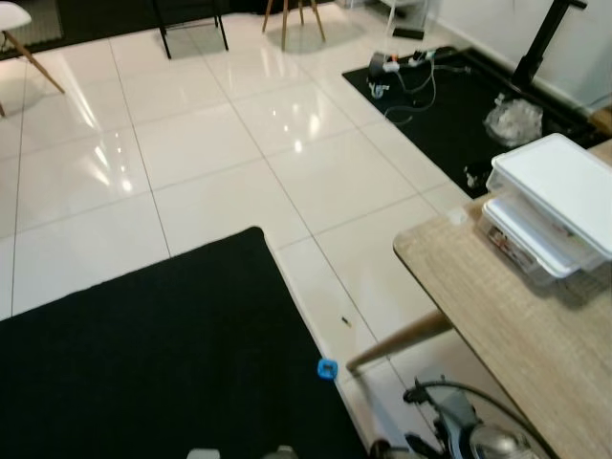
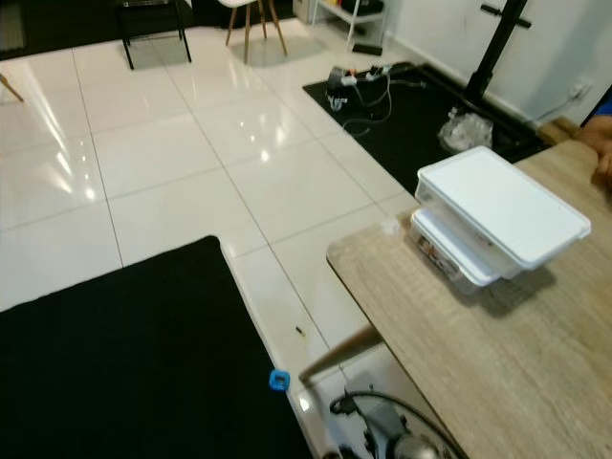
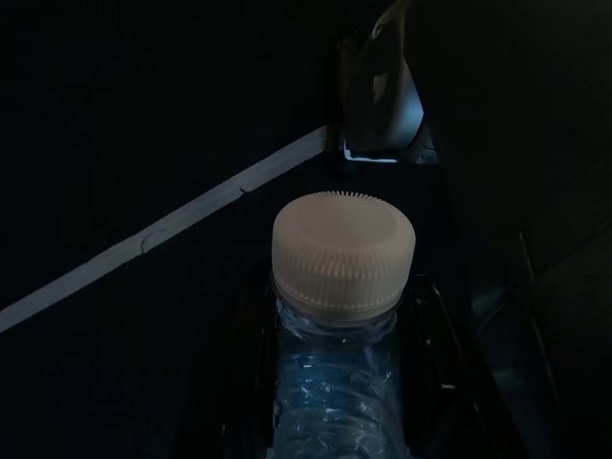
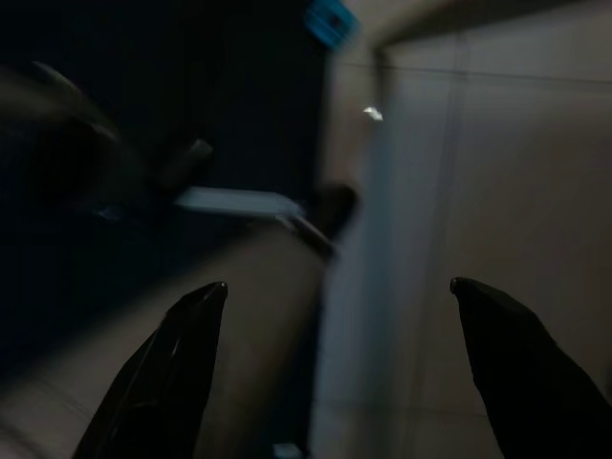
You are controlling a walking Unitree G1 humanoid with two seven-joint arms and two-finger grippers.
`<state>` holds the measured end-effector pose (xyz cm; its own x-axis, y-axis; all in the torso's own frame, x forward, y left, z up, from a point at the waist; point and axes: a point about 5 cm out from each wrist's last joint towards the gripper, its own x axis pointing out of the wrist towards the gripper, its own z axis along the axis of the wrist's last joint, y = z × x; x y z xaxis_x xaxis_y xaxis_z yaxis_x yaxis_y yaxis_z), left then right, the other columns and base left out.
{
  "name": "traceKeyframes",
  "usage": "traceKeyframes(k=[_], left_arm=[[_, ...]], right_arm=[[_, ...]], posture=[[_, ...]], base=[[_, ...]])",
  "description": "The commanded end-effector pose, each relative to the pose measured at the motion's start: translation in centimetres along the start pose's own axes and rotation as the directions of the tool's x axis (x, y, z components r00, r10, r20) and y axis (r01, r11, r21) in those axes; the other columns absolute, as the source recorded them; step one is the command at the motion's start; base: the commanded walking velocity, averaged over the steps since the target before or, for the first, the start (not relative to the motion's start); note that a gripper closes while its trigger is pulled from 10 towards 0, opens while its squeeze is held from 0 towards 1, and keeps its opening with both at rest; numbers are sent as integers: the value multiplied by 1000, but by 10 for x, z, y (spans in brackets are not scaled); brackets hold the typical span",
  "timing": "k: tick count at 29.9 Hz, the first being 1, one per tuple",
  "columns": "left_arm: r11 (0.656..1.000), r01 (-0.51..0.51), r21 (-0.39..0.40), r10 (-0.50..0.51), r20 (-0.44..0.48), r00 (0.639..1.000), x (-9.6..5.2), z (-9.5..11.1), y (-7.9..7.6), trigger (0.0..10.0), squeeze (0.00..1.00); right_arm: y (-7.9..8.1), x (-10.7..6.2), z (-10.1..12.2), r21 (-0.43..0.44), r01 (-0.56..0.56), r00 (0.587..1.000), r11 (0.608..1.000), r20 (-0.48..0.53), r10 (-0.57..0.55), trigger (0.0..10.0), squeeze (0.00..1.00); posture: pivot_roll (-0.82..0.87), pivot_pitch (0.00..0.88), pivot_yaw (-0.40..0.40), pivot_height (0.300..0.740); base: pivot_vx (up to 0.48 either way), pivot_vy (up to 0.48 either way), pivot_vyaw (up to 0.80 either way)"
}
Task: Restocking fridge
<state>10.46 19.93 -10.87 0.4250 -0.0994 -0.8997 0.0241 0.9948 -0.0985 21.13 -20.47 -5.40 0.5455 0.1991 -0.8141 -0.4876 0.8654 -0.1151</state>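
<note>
Stock in hand: one clear water bottle with a ribbed white cap, carried in my left gripper, whose fingers sit close against either side of the bottle just under the cap, closed on it as far as the dark wrist picture lets me judge. My right gripper carries nothing; its two black fingers stand wide apart over blurred floor and dark mat. Ahead, from the head camera: white glossy floor tiles, a black mat at my feet with a small blue item just off its edge, and a second black mat further off bearing cables and a crumpled clear bag. To my right, a light wooden table holding two stacked white-lidded plastic boxes, the upper one set askew on the lower. Chair legs stand at the far side of the room. No fridge is visible from here, so I judge this the carrying step: bottle collected, not yet shelved. The next move calls for turning or walking until the fridge comes into sight, keeping the left grip firm on the bottle, steering clear of the table corner, and leaving the right gripper free for the door.
</note>
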Motion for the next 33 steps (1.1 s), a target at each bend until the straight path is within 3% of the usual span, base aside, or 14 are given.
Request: traceKeyframes(k=[1, 9, 12, 15, 19, 33], left_arm=[[1000, -16, 5, 16, 8, 1000, 2, 4, -4, 10000, 0], [999, -33, 20, 33, 1, 999, 2, 5, -1, 10000, 0], [999, -34, 21, 34, 0, 999, 2, 6, 0, 10000, 0], [999, -33, 19, 33, -3, 999, 2, 7, 0, 10000, 0], [999, -29, 22, 30, -11, 999, 2, 7, -1, 10000, 0], [999, -29, 31, 30, -25, 999, 1, 2, 0, 10000, 0]], right_arm=[[0, -1, -15, 5, 44, 998, 999, -39, -44, 10000, 0], [-1, -10, -61, 1, 177, 966, 984, -191, -173, 10000, 0], [-1, -12, -68, 8, 190, 959, 982, -216, -184, 10000, 0], [6, -23, -100, 33, 213, 927, 977, -321, -191, 10000, 0], [14, -31, -120, 46, 220, 906, 974, -381, -187, 10000, 0], [19, -37, -134, 63, 239, 885, 969, -424, -191, 10000, 0]], posture=[[-66, 189, -35, 740], [-59, 179, -26, 740], [-59, 188, -27, 740], [-60, 179, -24, 740], [-59, 175, -27, 740], [-57, 187, -25, 740]], base=[[0, 0, 0], [0, 0, 0], [0, 0, 0], [0, 0, 0], [0, 0, 0], [-179, 0, 0]])
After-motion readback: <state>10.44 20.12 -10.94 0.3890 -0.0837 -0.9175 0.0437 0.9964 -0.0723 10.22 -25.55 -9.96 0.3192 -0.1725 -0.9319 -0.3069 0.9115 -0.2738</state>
